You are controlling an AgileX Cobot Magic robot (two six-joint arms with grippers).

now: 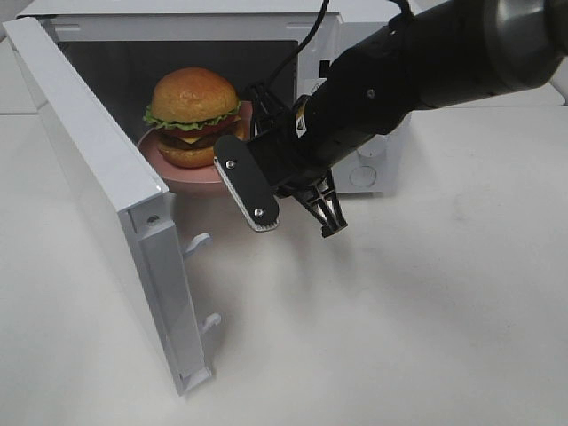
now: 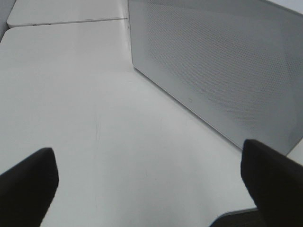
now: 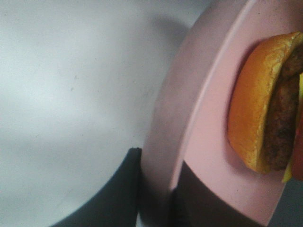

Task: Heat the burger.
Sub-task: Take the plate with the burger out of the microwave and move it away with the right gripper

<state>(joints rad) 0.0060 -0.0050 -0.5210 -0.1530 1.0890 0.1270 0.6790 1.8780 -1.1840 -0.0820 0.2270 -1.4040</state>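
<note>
You see a plain white, matte tabletop [image 1: 426,311] carrying a white box-shaped microwave oven [image 1: 368,169], which stands directly on it toward the back. Its white-framed hinged door [image 1: 106,191] is swung wide open above the table surface.

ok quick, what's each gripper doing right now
Left gripper: open, holding nothing.
Right gripper: shut on the pink plate carrying the burger.

Looks down from high at microwave [image 1: 355,169]. Left wrist faces door [image 2: 222,71] from outside. Right wrist hugs plate [image 3: 189,142], shared with high view.
</note>
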